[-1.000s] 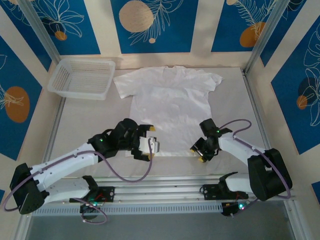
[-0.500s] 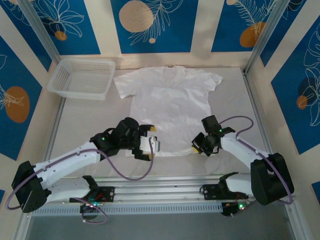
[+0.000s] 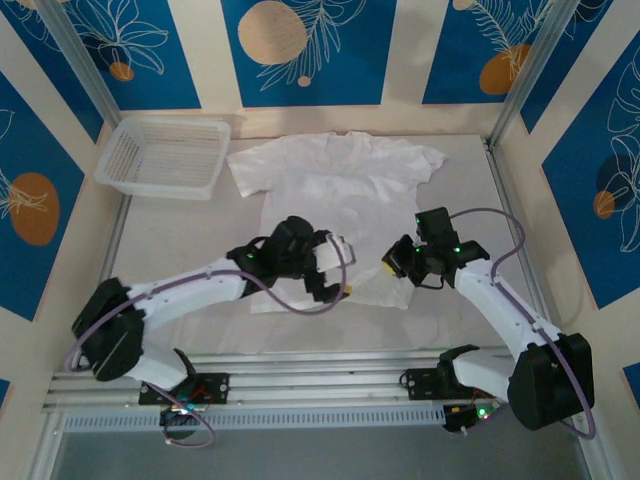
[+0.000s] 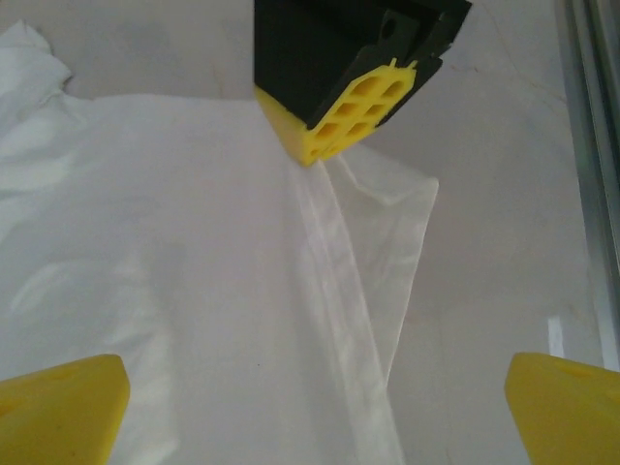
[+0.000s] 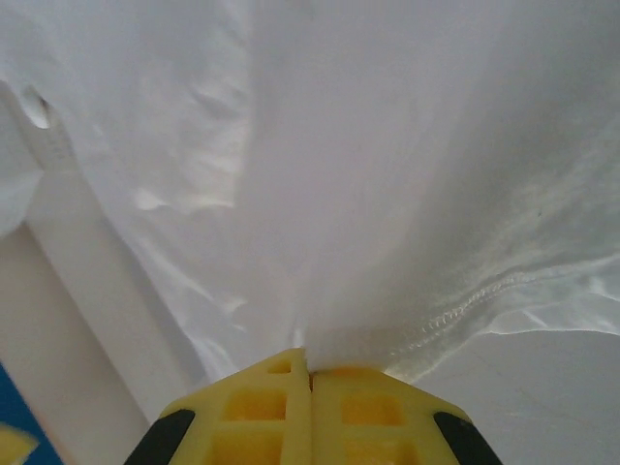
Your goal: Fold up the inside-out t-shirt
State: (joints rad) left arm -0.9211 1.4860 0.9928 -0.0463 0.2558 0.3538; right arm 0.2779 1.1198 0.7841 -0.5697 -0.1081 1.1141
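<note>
Blue patterned walls frame a pale tabletop [image 3: 170, 250], where the inside-out t-shirt [image 3: 340, 190] lies spread flat in the middle, collar toward the far side. The right jaws are closed on the hem's near right corner and hold it raised off the surface. The left jaws hang wide open above the middle of the near hem, gripping nothing. With one corner held, any pull would likely drag the thin cloth askew and set a diagonal crease, or the hem could slip free.

Thin, matt, wrinkled cloth t-shirt [image 3: 340, 190]
</note>
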